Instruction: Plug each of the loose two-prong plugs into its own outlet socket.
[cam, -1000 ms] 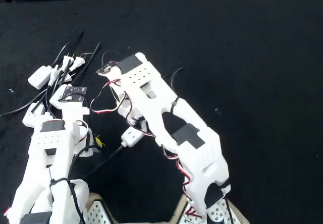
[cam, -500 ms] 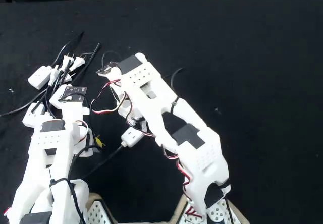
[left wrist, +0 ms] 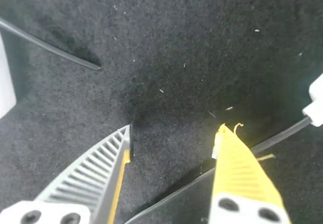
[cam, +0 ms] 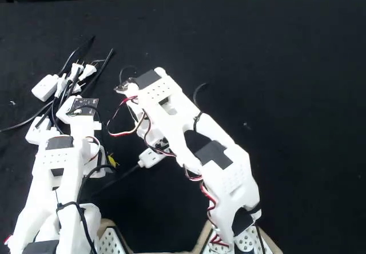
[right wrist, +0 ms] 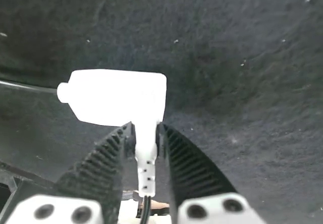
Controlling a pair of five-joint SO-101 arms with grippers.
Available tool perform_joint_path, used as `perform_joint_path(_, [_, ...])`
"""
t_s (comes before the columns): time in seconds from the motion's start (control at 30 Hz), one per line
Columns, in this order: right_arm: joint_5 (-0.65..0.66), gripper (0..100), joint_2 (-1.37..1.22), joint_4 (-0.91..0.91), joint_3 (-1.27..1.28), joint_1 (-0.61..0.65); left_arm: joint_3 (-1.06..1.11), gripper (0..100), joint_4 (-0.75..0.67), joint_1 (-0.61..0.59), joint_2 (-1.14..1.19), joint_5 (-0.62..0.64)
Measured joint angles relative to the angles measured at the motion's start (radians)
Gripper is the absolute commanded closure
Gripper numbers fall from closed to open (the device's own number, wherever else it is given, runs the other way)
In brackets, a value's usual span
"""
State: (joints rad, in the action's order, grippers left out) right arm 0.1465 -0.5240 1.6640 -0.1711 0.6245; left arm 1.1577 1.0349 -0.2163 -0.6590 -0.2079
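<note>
Right arm [cam: 164, 94] a touch nearer its base, wrist-view jaws tight on plug [right wrist: 146, 151] at socket [right wrist: 115, 97]; left jaws wide.

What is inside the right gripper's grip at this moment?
A narrow white plug is pinched in the right gripper, its far end against a white socket block on the black cloth. The prongs are covered, so whether they are seated cannot be seen.

Black felt tabletop [cam: 274, 65] here, flecked with lint. Over at its far left lies a tangle of white plugs and sockets [cam: 46, 86], their black cables [cam: 106, 58] fanning out across the cloth.
</note>
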Motion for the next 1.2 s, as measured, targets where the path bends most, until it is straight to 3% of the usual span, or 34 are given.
perform_joint_path(0.53, [0.02,98.8,0.005,-0.1,0.025,0.0,0.0,73,0.0,0.0,0.0,0.0])
perform_joint_path(0.93, [0.13,98.8,0.054,-0.112,0.031,-0.183,0.0,73,0.0,0.0,0.0,0.0])
perform_joint_path(1.2, [0.207,98.8,0.081,-0.121,0.048,-0.193,0.0,73,0.0,0.0,0.0,0.0])
